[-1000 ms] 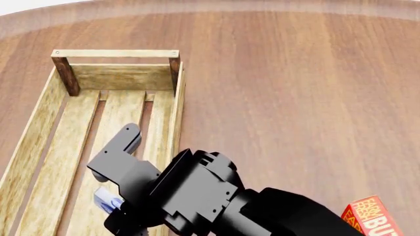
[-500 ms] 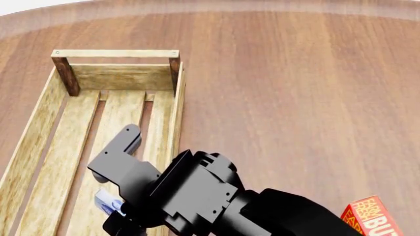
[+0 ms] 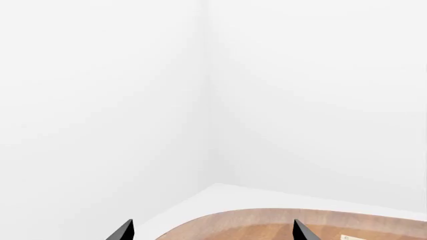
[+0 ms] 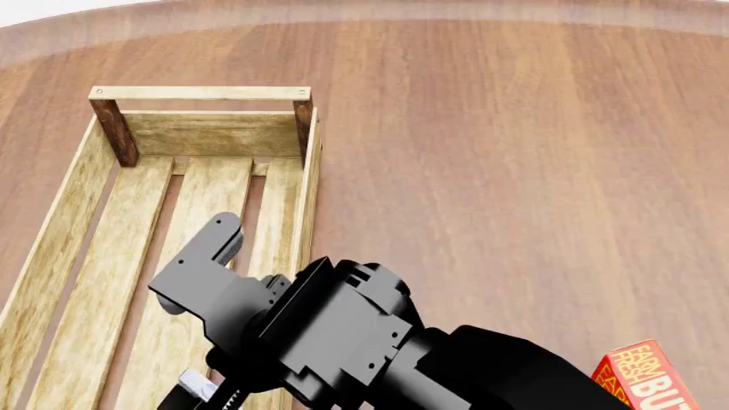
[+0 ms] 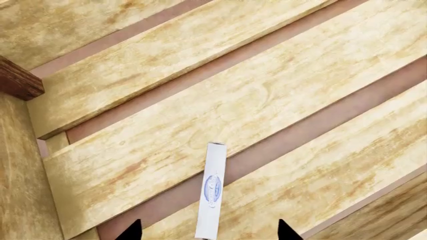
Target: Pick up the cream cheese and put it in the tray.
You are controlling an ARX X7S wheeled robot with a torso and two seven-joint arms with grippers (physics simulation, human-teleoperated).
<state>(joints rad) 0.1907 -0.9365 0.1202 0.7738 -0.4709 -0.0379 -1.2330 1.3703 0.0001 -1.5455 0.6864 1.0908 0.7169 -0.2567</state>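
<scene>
Right wrist view alone shows the cream cheese (image 5: 211, 192) edge-on between parted right gripper (image 5: 207, 231) fingertips, over the tray (image 5: 280, 85) slats. Head view hides most of it now, unlike before; left gripper (image 3: 210, 232) tips are apart.

Round wooden counter in a plain white room

The counter (image 4: 513, 171) is warm brown wood with long grain and a paler curved edge. Behind it, two bare white walls (image 3: 100, 100) meet in a corner above a white floor (image 3: 200, 200), evenly lit.
</scene>
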